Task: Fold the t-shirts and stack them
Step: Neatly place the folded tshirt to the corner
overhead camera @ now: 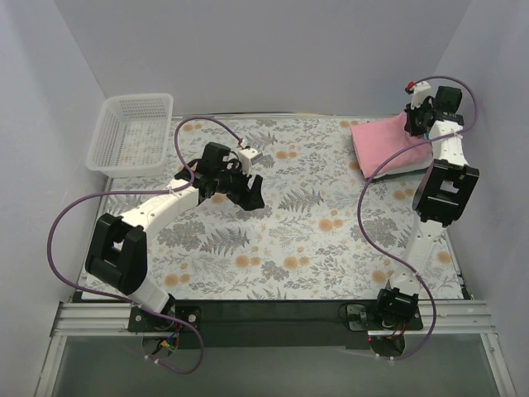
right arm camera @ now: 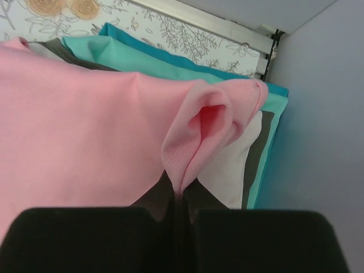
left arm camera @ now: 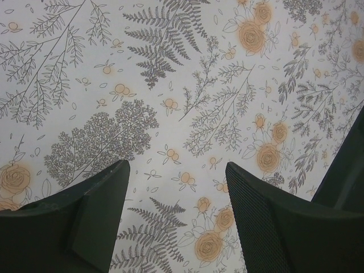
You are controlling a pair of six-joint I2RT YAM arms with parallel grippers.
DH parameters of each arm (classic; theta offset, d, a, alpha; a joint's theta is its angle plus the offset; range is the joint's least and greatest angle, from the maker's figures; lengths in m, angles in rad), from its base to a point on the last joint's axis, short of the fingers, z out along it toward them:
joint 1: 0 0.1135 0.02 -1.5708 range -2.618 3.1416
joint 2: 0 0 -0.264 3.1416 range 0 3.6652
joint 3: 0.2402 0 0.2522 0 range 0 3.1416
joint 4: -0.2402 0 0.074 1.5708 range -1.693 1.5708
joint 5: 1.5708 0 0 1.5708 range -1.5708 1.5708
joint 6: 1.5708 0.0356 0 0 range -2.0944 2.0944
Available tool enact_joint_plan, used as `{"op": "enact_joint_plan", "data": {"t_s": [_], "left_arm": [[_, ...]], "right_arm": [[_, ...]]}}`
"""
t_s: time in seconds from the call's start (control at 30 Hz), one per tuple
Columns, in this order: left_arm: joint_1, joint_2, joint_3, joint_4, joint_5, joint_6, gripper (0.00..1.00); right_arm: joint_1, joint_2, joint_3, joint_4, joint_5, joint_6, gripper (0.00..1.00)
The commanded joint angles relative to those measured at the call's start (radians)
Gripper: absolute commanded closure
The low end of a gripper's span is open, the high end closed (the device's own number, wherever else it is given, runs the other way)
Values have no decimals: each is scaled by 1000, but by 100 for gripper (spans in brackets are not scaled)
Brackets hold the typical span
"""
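A pink t-shirt (overhead camera: 383, 139) lies folded on top of the stack at the table's far right corner. In the right wrist view the pink t-shirt (right arm camera: 85, 136) covers folded t-shirts in white (right arm camera: 233, 168), dark grey and teal (right arm camera: 170, 62). My right gripper (overhead camera: 413, 126) is shut on a pinched fold of the pink cloth, seen bunched right at its fingertips (right arm camera: 181, 192). My left gripper (overhead camera: 248, 193) hovers over the bare patterned cloth left of centre. Its fingers (left arm camera: 96, 205) stand apart with nothing between them.
A white mesh basket (overhead camera: 132, 132) stands at the far left corner. The floral tablecloth (overhead camera: 306, 231) covers the whole table. Grey walls close in on both sides and the back. Purple cables loop from both arms.
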Motion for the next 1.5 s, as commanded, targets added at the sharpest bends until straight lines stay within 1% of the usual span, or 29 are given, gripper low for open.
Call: {"op": "enact_joint_plan", "data": {"t_s": [0.0, 0.1, 0.3, 0.33, 0.4, 0.43, 0.5, 0.53, 0.57, 0.63, 0.67, 0.73, 0.8, 0.9, 1.0, 1.03, 1.1, 1.13, 1.2, 1.23, 1.3, 1.37, 1.47], "left_arm": [[5, -3, 29, -9, 10, 12, 36], [7, 7, 34, -11, 13, 12, 36], [7, 4, 33, -11, 15, 8, 36], [5, 1, 31, -11, 13, 9, 36], [5, 1, 33, -11, 9, 11, 36], [5, 0, 31, -11, 9, 11, 36], [7, -3, 36, -12, 7, 12, 36], [7, -5, 34, -12, 6, 12, 35], [5, -6, 36, -14, 1, 12, 35], [7, -13, 39, -17, -3, 15, 35], [7, -16, 39, -15, -3, 15, 35], [7, -22, 39, -15, -7, 15, 35], [7, -28, 39, -15, -7, 14, 35], [7, -36, 36, -15, -5, 11, 35], [7, -45, 36, -15, -10, 12, 35], [7, -49, 36, -15, -10, 12, 35], [5, -48, 39, -15, -13, 11, 35], [5, -48, 43, -15, -14, 9, 35], [5, -46, 52, -17, -17, 3, 35], [7, -46, 57, -18, -17, -2, 35], [7, -48, 60, -17, -16, -8, 35], [5, -52, 56, -15, -16, -15, 35], [7, -57, 45, -9, -10, -20, 35]], "right_arm": [[-17, -32, -51, 108, 57, -42, 99], [-17, -39, -95, 142, 83, -63, 99], [-20, -12, -80, 160, 121, -69, 99], [-20, -12, -78, 165, 130, -57, 93], [-20, -12, -72, 178, 140, -51, 86], [-20, -10, -68, 180, 144, -48, 77], [-20, -12, -55, 186, 169, -40, 65], [-20, -16, -52, 186, 178, -39, 50], [-18, -19, -49, 186, 193, -37, 41], [-20, -39, -46, 188, 201, -33, 27], [-20, -49, -46, 188, 200, -32, 24], [-18, -79, -43, 195, 200, -22, 19], [-18, -99, -39, 200, 190, -13, 18], [-17, -147, -37, 200, 152, 1, 20], [-17, -203, -66, 201, 63, 23, 29], [-14, -220, -71, 200, 48, 47, 41], [-14, -234, -86, 197, 3, 70, 54], [-14, -242, -91, 195, -7, 87, 67], [-15, -242, -104, 183, -14, 124, 80], [-14, -236, -106, 171, -12, 132, 88], [-18, -231, -120, 117, -15, 139, 91], [-26, -240, -153, 74, -41, 132, 92], [-37, -254, -242, 71, -9, 121, 92]]}}
